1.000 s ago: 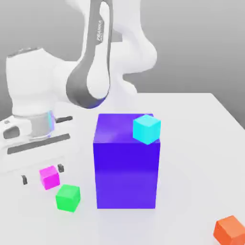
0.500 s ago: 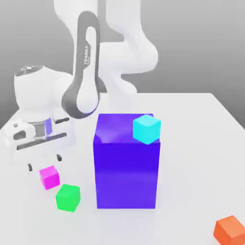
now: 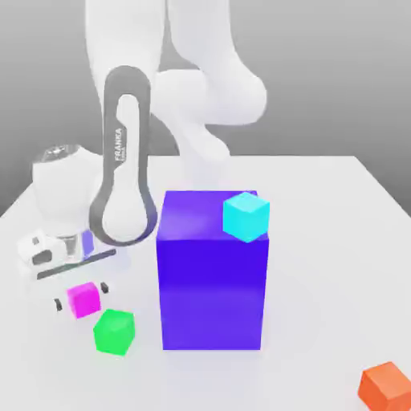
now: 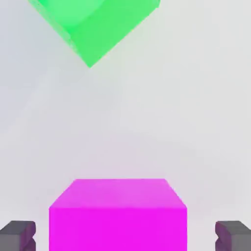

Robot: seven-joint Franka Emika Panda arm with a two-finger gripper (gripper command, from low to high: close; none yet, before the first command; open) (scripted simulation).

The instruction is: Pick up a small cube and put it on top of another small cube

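Exterior view, left to right: the gripper (image 3: 80,295) straddles the magenta cube (image 3: 83,299) on the table (image 3: 321,241), fingers just beside its sides, not yet pinching. Closing off-centre could nudge it into the nearby green cube (image 3: 114,332). Count: one purple block (image 3: 213,281), one cyan cube (image 3: 246,216), one orange cube (image 3: 388,385).

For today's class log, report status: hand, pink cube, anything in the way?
Hand low, fingers either side of pink cube, gaps showing. Green cube close beside, apart. Big purple block nearby, not blocking.
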